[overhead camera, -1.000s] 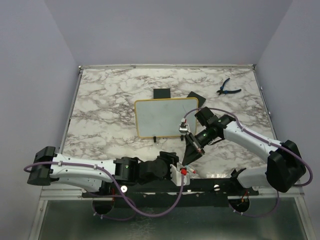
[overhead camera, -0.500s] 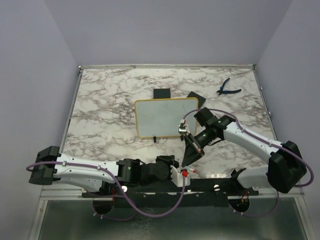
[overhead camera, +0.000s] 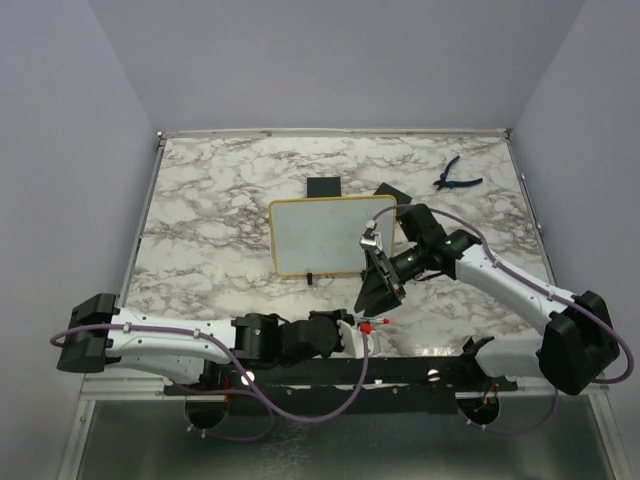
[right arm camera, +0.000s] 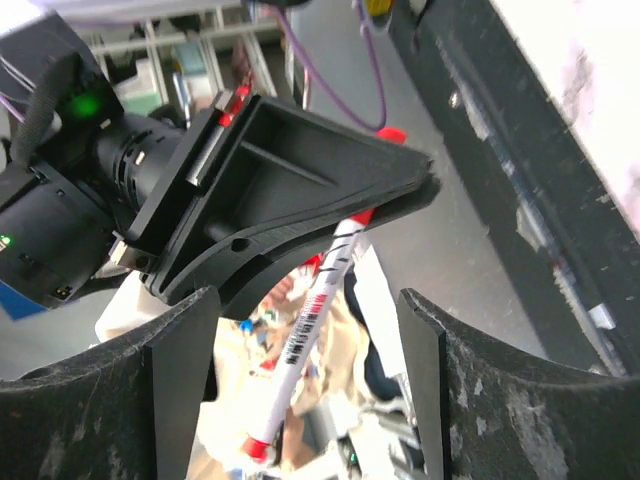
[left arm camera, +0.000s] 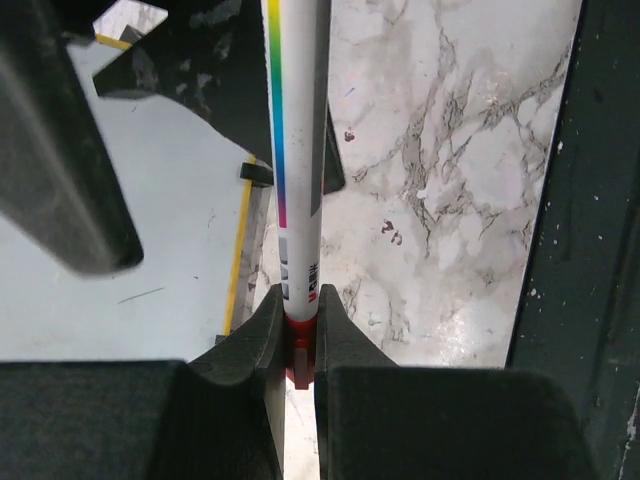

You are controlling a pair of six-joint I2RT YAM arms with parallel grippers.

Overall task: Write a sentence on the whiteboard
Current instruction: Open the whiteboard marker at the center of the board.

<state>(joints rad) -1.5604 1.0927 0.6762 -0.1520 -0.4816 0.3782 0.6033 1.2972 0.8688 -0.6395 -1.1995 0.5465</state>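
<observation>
Two robot arms meet over a marbled desk (overhead camera: 220, 200), a marker (left arm camera: 298, 150) passing between them. The left tool (overhead camera: 362, 328), reaching in low along the near edge, is clamped tight on the marker's red end. The white barrel with its rainbow stripe runs away from it towards the right. The right tool (overhead camera: 372, 295) comes in from the right and angles down over the same marker. The right wrist view shows its two fingers (right arm camera: 180, 400) spread wide, with the barrel in the gap and clear of both, so it grips nothing.

The whiteboard (overhead camera: 330, 235), white with a thin yellow frame, lies face up near the middle of the desk, just beyond both tools. Its near right corner is beside the right tool, and two small black feet show along its near edge. The left wrist view shows the yellow edge just left of the marker, along with a faint stroke (left arm camera: 140, 295) on the white surface; whether this is writing cannot be told. From above the board's face looks plain.

Behind the board sit two black squares (overhead camera: 323, 187), one off its far edge and one tilted at its far right corner. A pair of blue-handled pliers (overhead camera: 458, 178) lies well apart, near the desk's far right corner.
</observation>
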